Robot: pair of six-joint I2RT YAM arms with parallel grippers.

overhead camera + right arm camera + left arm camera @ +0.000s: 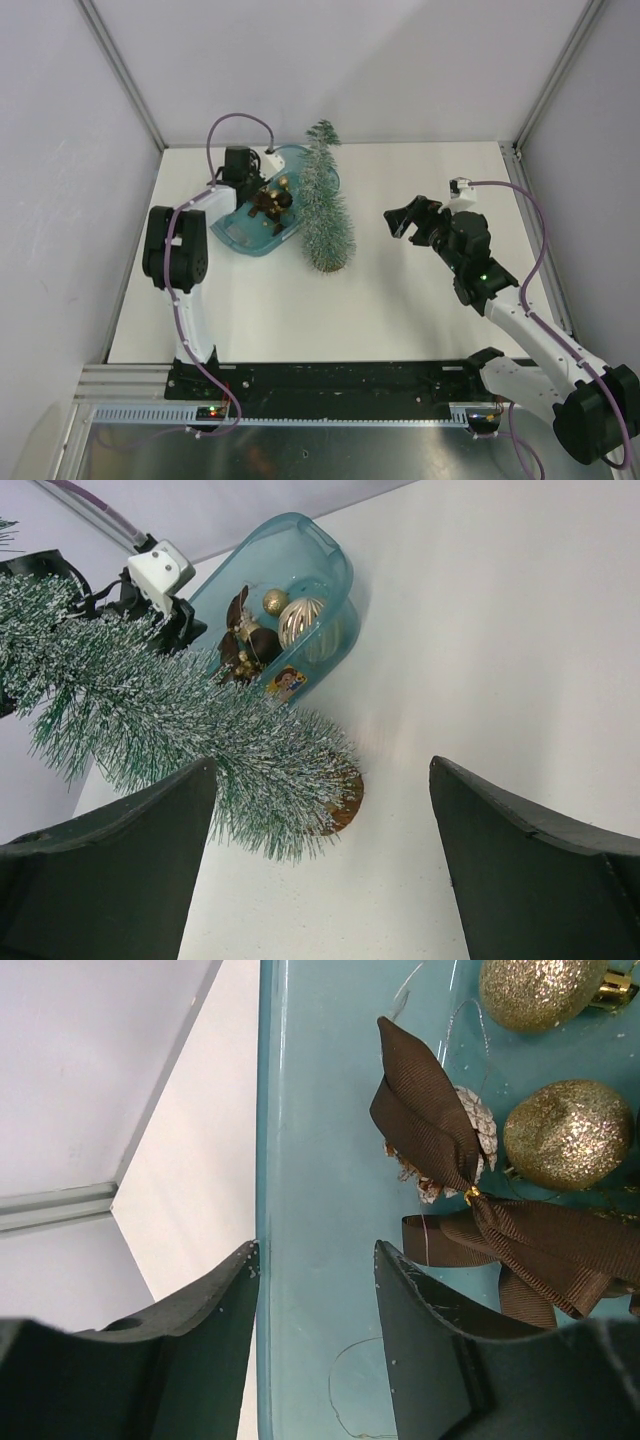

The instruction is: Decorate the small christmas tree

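Open and empty, the left end effector (318, 1260) hung over the teal tub (300, 1110); next it probably had to pinch the brown bow (440, 1140) just ahead. The small christmas tree (200, 730) lay before the open, empty right end effector (322, 770).

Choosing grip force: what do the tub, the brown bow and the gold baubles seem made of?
Teal tub: likely plastic, glossy and translucent, with shiny streaks. Brown bow: woven ribbon, matte, fine ribs visible. Gold baubles: glitter-coated, grainy sparkle; what lies underneath cannot be told.
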